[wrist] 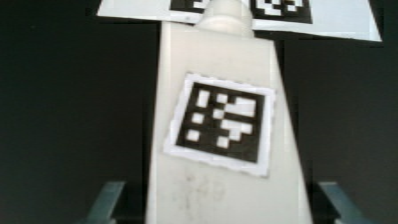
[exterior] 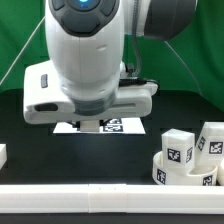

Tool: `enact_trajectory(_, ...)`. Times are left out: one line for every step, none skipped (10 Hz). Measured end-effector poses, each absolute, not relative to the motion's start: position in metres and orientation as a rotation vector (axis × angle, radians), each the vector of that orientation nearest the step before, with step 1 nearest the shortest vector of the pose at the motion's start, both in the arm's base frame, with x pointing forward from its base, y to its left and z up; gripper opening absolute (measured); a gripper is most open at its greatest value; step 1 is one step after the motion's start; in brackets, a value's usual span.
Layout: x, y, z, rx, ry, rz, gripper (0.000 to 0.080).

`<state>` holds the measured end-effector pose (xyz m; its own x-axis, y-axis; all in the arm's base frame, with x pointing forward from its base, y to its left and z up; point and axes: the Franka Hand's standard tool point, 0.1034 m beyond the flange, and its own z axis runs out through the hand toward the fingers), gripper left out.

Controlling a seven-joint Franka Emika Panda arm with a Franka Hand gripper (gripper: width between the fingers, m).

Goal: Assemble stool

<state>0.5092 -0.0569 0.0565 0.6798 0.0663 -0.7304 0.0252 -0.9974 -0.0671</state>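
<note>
I see the marker board [exterior: 125,127] lying flat mid-frame in my exterior view, on the black table [exterior: 40,160]. A green curtain [exterior: 18,40] fills both upper corners behind it. A white rail [exterior: 100,200] crosses the bottom edge.

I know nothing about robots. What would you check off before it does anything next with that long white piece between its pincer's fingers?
1. Leg centred between the fingers of the pincer: ok.
2. Pincer actually clamped on the leg: ok.
3. Leg's marker tag facing the wrist camera: ok.
4. Leg's narrow end clear of the marker board: cannot tell; they overlap in the wrist view.
5. Seat and other legs, at the exterior view's right, apart from the arm: ok.
6. Exterior view of the pincer: not ok, the arm hides it.
</note>
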Motion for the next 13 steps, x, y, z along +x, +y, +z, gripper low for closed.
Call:
enact_trajectory(0.510, -0.057, 0.056, -2.836, -0.078, 1.226, 0.0327)
enact_trajectory(0.515, -0.058, 0.055, -2.859, -0.080, 1.184, 0.0327)
enact_trajectory(0.516, -0.055, 0.056, -2.851, -0.046, 1.179, 0.0327)
enact_trajectory(0.522, -0.050, 0.062, -2.856, -0.024, 1.134, 0.0327)
enact_trajectory(0.528, -0.044, 0.074, -2.874, -0.011, 1.076, 0.0327)
enact_trajectory(0.536, -0.041, 0.086, -2.909, -0.009, 0.974, 0.0327)
enact_trajectory(0.542, -0.037, 0.101, -2.946, -0.025, 0.888, 0.0327)
enact_trajectory(0.546, -0.033, 0.105, -2.978, -0.046, 0.815, 0.0327)
enact_trajectory(0.551, -0.035, 0.101, -3.011, -0.045, 0.696, 0.0327)
enact_trajectory(0.553, -0.037, 0.101, -3.037, -0.041, 0.606, 0.0327)
enact_trajectory(0.558, -0.038, 0.102, -3.069, -0.038, 0.481, 0.0327)
enact_trajectory(0.558, -0.040, 0.101, -3.087, -0.027, 0.379, 0.0327)
enact_trajectory(0.556, -0.038, 0.100, -3.078, 0.015, 0.311, 0.0327)
